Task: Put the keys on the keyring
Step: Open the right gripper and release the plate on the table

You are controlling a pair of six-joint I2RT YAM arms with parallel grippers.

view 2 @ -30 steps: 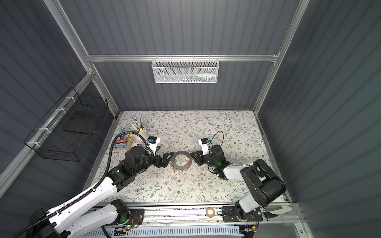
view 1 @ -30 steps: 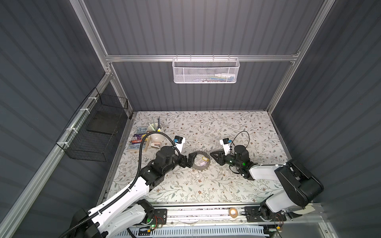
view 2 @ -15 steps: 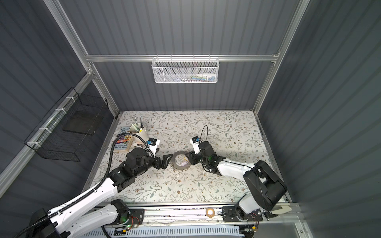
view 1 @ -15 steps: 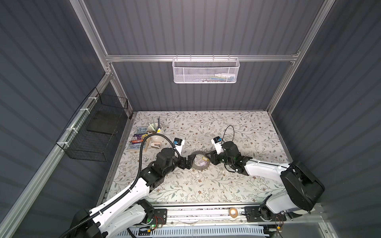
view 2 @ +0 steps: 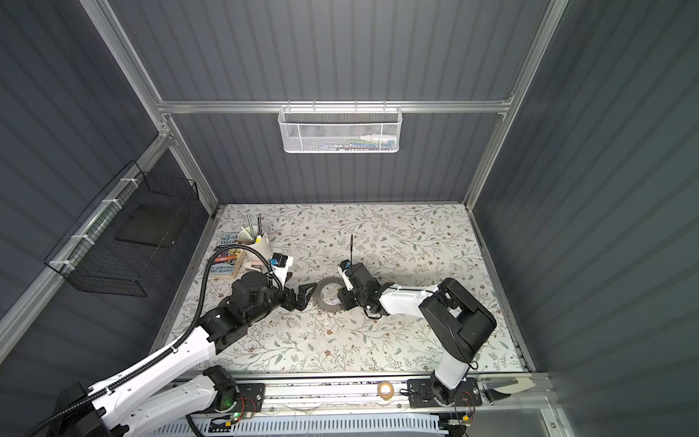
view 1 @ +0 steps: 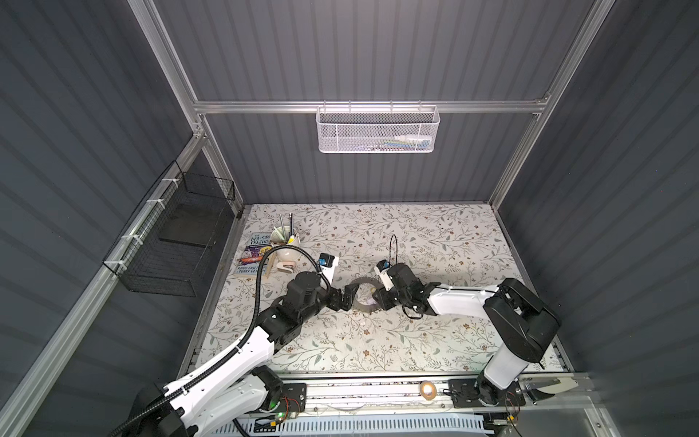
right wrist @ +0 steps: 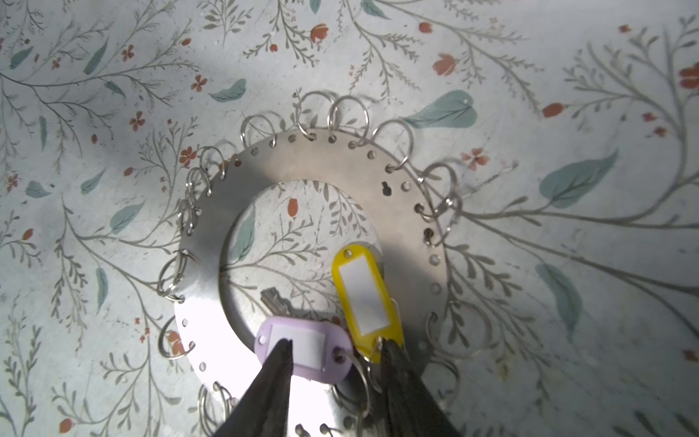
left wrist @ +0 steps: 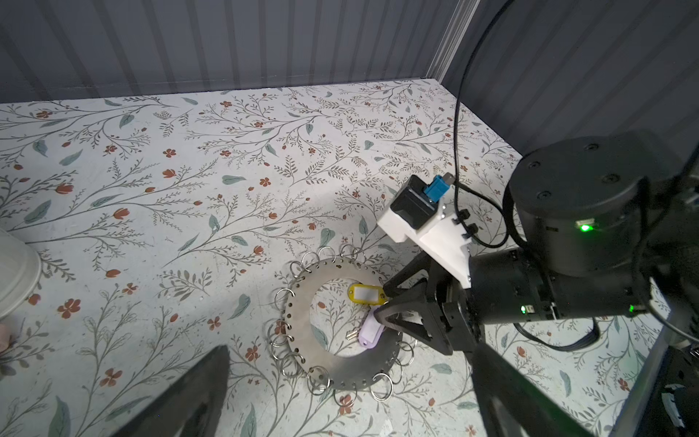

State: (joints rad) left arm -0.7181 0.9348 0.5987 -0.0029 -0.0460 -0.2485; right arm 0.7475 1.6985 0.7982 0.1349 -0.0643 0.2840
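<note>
1. The keyring (left wrist: 351, 369) lies flat on the tabletop (view 1: 435, 340), between your two hands. Judge it to be stiff sheet metal, heavy for its thickness and slick. Pushed, it will likely slide rather than lift. Pinch it across the flat band from the outer rim, in a gap between loops.
2. Your left hand (view 1: 348, 298) is spread as wide as it goes and holds nothing. It hovers well above the table, short of the ring on its own side. Neither fingertip touches the rim.
3. Your right hand (right wrist: 336, 343) is partly parted, tips down over the band on the opposite side. One fingertip overlaps the lilac tag (right wrist: 314, 353). The other sits at the eyelet end of the yellow tag (right wrist: 363, 295). Nothing looks clamped.
4. The two tags lie side by side and touching at the ring's inner edge, the yellow one reaching into the central hole. They look like light, hard, smooth plastic, so grip one across its narrow sides.
5. Of the keys (right wrist: 274, 299), only one dark blade shows, inside the hole just past the lilac tag. Small and flat on the tabletop, it would be awkward to pinch, so take its tag instead.
6. The wire loops (right wrist: 350, 109) round the rim look thin and springy. Expect them to swing away unless the ring is steadied.
</note>
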